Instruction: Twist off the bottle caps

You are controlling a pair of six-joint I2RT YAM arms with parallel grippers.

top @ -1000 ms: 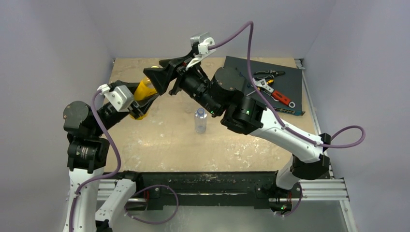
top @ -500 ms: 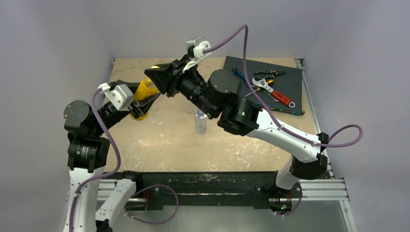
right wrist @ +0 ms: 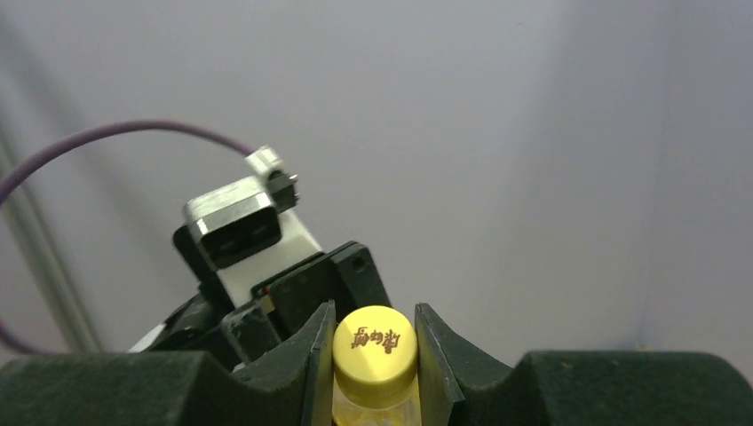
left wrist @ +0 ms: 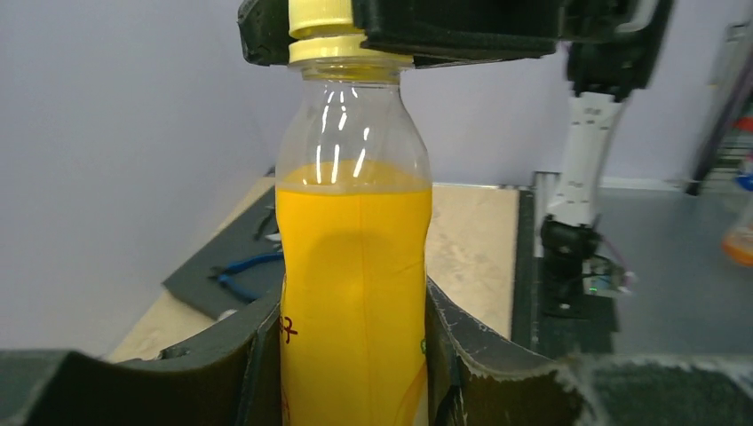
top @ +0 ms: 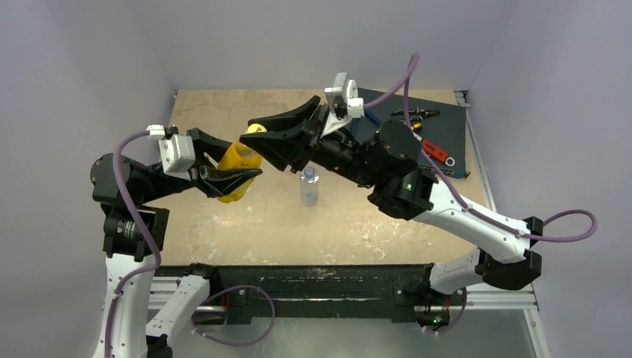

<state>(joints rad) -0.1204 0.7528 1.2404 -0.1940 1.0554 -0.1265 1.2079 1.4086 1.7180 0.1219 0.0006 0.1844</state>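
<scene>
clear bottle (top: 309, 186) on scuffed tan tabletop (top: 246, 224), lilac walls (top: 74, 74), dark tool mat (top: 454, 134)

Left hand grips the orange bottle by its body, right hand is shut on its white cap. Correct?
Not quite. The cap is yellow, not white, as the right wrist view shows. The rest holds: the left hand grips the orange bottle by its body, and the right hand is shut on that cap.
</scene>
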